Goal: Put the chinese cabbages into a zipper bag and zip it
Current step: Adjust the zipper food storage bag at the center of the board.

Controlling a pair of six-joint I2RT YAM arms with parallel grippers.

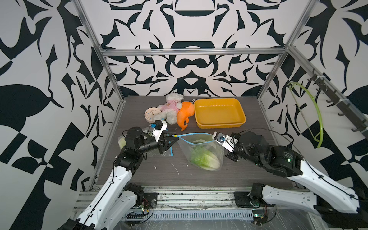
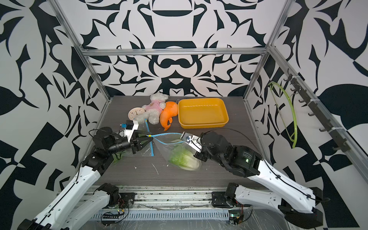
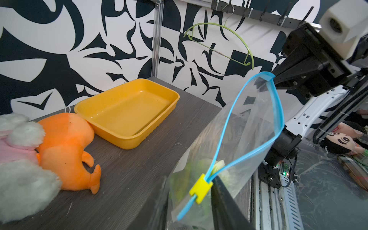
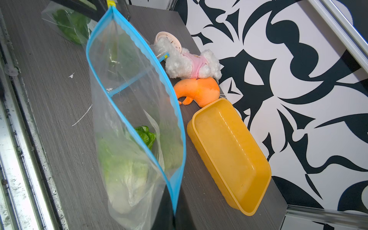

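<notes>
Wild black-and-white patterned walls (image 1: 189,65) wrap around a dark wood-grain table (image 1: 139,175), so that's the setting. Middle of the table, the zipper bag (image 1: 201,148) is strung up between the two arms with its blue-rimmed mouth gaping open. The right gripper (image 3: 275,78) is clamped tight on the right-hand end of the rim; from the left wrist view you can see its black fingers pinching the plastic. The left gripper (image 1: 176,139) is at the left end, right where the yellow slider (image 3: 200,188) sits. One finger (image 3: 225,201) is just beside the slider, but honestly I can't tell if the jaws are actually biting on it or just sitting around it. As for the chinese cabbages (image 4: 123,173), at least two are slumped in the bottom of that bag, pale stems and frilly green tops showing through the plastic. Over at the left, under the left arm, a second clear bag (image 4: 59,20) lies flat with more green leaf showing through it, and in a top view a pale stem end (image 1: 121,142) pokes out behind the arm. Far side of the table, left to right: small round clock (image 1: 152,115), white teddy in a pink top (image 1: 171,108), and an orange plush (image 1: 185,115) up against a yellow tray (image 1: 219,125). A green hanger (image 1: 320,119) hangs off the hook rail (image 1: 336,99) on the right wall.
</notes>
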